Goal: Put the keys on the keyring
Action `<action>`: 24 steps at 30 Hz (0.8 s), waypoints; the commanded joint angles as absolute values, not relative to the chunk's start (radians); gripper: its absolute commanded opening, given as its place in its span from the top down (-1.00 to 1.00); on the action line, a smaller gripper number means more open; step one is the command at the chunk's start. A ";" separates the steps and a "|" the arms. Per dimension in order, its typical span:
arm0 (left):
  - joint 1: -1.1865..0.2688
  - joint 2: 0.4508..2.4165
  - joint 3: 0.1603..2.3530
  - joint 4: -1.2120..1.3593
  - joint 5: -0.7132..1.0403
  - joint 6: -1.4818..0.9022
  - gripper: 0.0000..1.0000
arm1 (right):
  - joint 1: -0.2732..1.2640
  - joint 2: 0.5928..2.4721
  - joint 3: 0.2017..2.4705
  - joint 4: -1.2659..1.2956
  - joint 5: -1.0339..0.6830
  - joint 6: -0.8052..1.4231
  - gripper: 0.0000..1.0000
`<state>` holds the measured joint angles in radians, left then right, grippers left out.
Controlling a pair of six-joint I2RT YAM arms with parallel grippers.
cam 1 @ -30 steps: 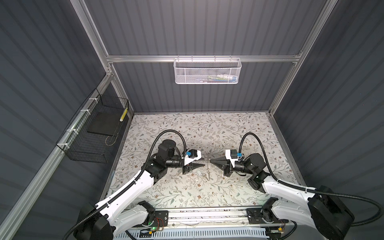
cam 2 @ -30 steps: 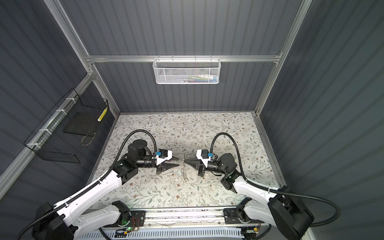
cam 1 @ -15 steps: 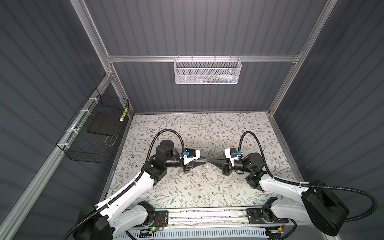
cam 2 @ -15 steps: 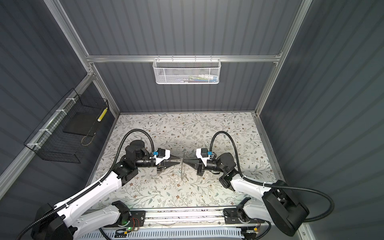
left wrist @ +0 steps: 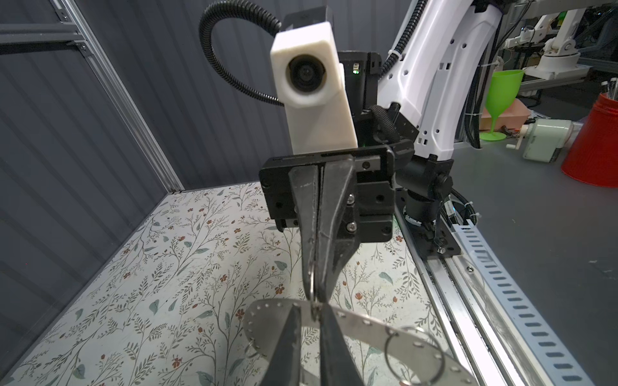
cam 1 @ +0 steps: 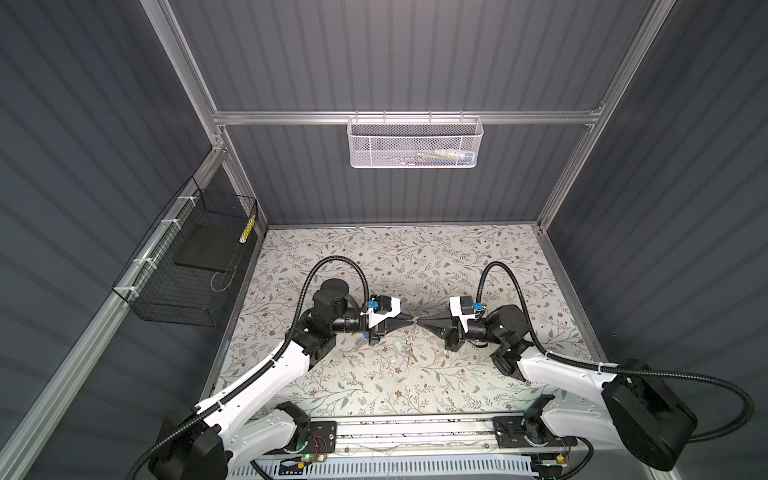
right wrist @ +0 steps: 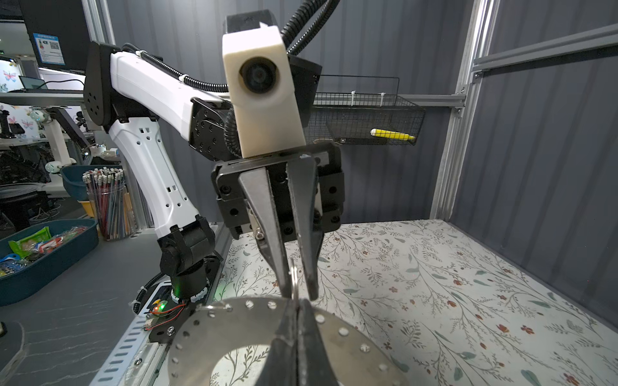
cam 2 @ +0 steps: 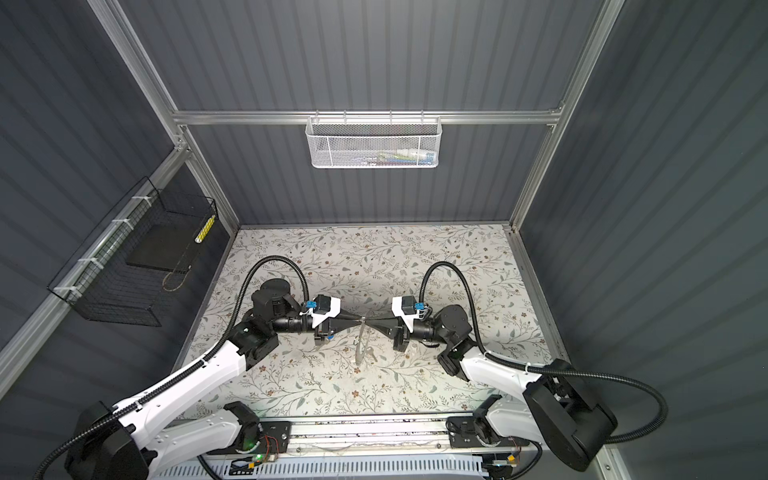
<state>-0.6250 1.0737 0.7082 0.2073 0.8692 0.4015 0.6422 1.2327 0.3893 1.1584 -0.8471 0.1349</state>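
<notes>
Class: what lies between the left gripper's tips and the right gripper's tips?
A small wire ring, standing at the keyring's rim; both wrist views show it.

I can make out no words or numbers. In the right wrist view a blue sticker with a QR code sits on a dark screen, its print too small to read.

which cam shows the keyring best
Right wrist: the keyring shows its broad face, rim holes and central opening plain. Left wrist catches only a curved strip of the keyring with holes. In a top view the keyring is a thin edge-on sliver.
</notes>
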 commanded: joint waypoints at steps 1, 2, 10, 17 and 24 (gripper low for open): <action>-0.630 1.078 0.717 0.227 0.897 0.389 0.78 | 0.647 1.240 0.414 1.203 -0.863 0.141 1.00; -0.632 1.077 0.718 0.226 0.896 0.391 0.80 | 0.647 1.242 0.414 1.205 -0.863 0.142 1.00; -0.654 1.067 0.779 0.046 0.839 0.541 1.00 | 0.645 1.201 0.394 1.119 -0.792 0.073 0.60; -0.687 1.117 0.975 -0.370 0.671 0.778 1.00 | 0.648 0.938 0.452 0.472 -0.586 -0.235 0.30; -0.746 1.215 1.180 -0.653 0.522 0.897 1.00 | 0.649 0.872 0.456 0.371 -0.578 -0.279 0.32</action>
<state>-0.7219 1.1870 1.1034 -0.4633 0.6106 0.8078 0.6437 0.8730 0.4419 0.4816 -0.5976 -0.2314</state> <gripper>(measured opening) 0.046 0.343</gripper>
